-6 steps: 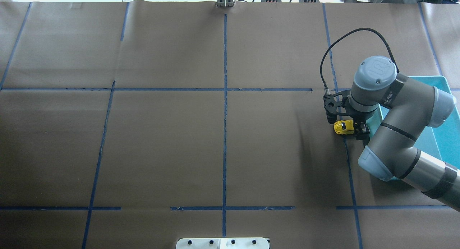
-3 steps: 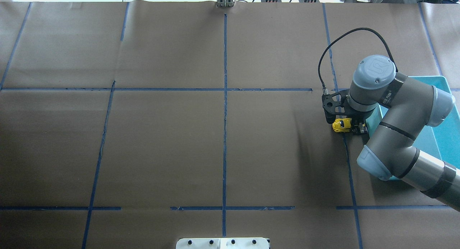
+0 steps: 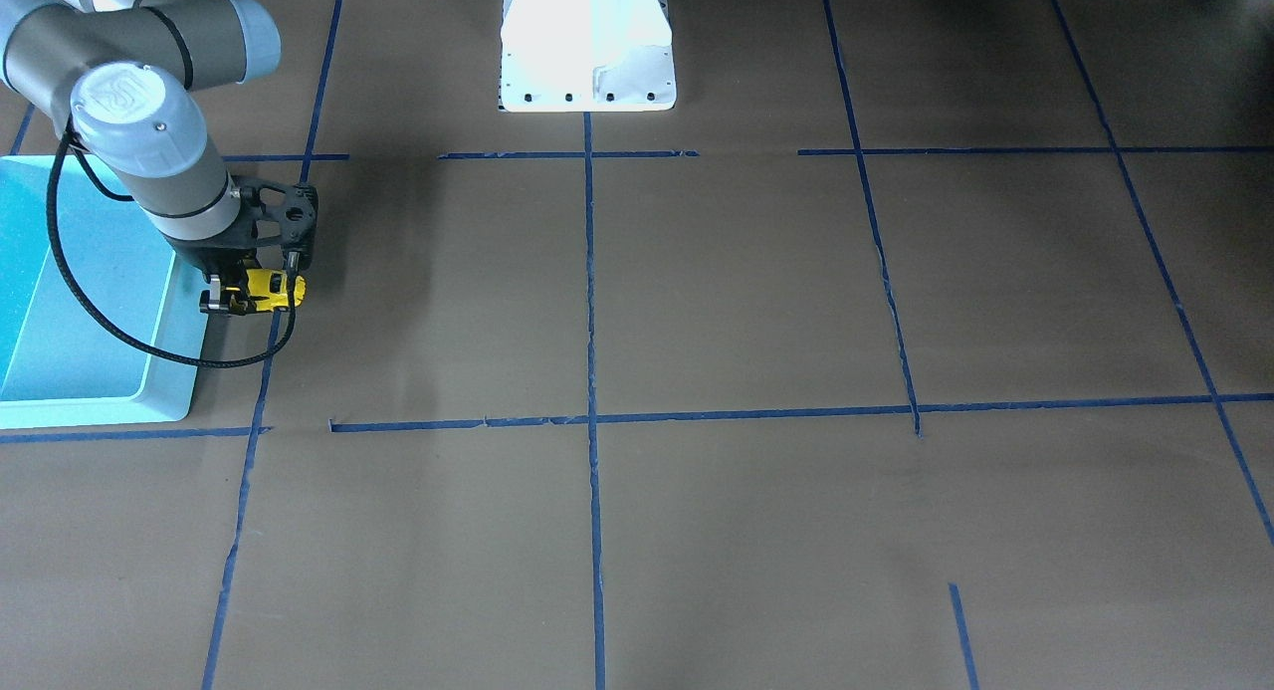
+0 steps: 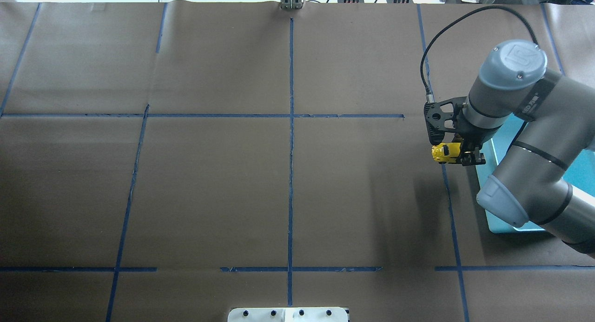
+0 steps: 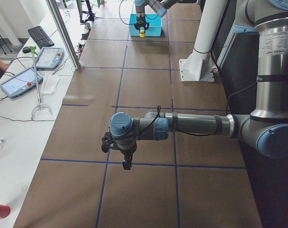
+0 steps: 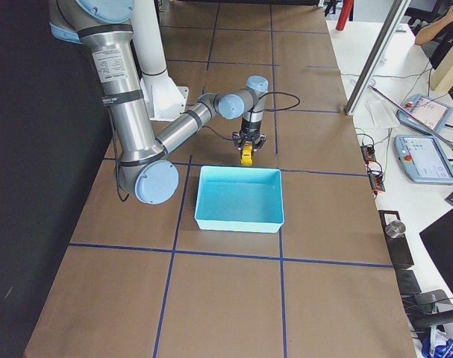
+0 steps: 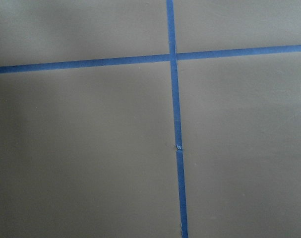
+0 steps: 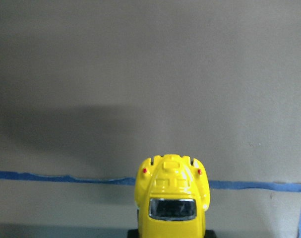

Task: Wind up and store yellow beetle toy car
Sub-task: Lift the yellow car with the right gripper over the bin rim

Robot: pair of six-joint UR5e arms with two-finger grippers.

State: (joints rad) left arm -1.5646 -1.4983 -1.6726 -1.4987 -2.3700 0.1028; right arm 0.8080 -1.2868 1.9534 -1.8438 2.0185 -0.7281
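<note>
The yellow beetle toy car (image 4: 445, 153) is held off the brown paper, with my right gripper (image 4: 461, 154) shut on its front end. It hangs just beside the near-left edge of the teal bin (image 6: 239, 224). The front-facing view shows the car (image 3: 271, 289) in the gripper (image 3: 235, 298) next to the bin (image 3: 100, 406). The right wrist view looks down on the car's roof (image 8: 172, 198), with its shadow on the paper. My left gripper (image 5: 126, 165) shows only in the exterior left view, hovering over the paper far from the car; I cannot tell its state.
Blue tape lines divide the paper-covered table (image 4: 209, 182) into squares. The robot's white base (image 3: 587, 43) stands at the table's edge. The left wrist view shows only paper and a tape crossing (image 7: 172, 55). Tablets and cables lie on a side table (image 5: 25, 80).
My right arm has risen with the car in its gripper, lifting it off the paper; the wrist has shifted up and right in the overhead view, toward the bin.
</note>
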